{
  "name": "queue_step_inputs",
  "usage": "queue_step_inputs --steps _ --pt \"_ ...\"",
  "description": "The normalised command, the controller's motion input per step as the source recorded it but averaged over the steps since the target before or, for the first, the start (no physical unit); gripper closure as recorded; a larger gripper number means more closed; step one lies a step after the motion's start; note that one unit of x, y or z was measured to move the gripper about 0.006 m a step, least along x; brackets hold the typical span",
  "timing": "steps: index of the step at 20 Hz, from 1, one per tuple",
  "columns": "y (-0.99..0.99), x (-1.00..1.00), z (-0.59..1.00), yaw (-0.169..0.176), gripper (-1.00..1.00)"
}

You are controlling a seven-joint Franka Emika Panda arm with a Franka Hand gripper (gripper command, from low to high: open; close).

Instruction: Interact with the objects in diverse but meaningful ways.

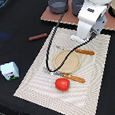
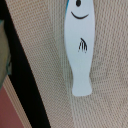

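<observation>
In the wrist view a white oblong piece [image 2: 80, 50] with a drawn smiling face lies flat on the woven beige mat [image 2: 40, 60]; no fingers show there. In the exterior view my gripper [image 1: 80, 37] hangs low over the mat's far right part, and the arm's white body partly hides its fingers; the white piece shows beside them. A red tomato [image 1: 62, 84] sits near the mat's front. A dark brown sausage-like stick [image 1: 38, 37] lies on the black table at the exterior view's left. A small white carton [image 1: 9, 70] with green-blue print stands further left.
A round wooden plate [image 1: 66, 60] lies mid-mat, with a wooden-handled fork [image 1: 84, 52] and knife [image 1: 74, 78] beside it. Two grey pots [image 1: 57, 4] stand on a brown board at the back. A black cable [image 1: 54, 41] loops over the mat.
</observation>
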Motion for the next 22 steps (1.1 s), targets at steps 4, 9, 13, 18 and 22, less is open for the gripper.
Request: queue_step_inputs --steps 4,9,13,18,22 --pt "0.25 -0.4 -0.35 0.0 -1.0" --pt "0.27 -0.26 -0.33 0.0 -1.0" --pt "0.29 -0.2 -0.32 0.0 1.0" --pt "0.3 -0.19 -0.32 0.0 1.0" --pt "0.29 -0.17 -0.32 0.0 1.0"
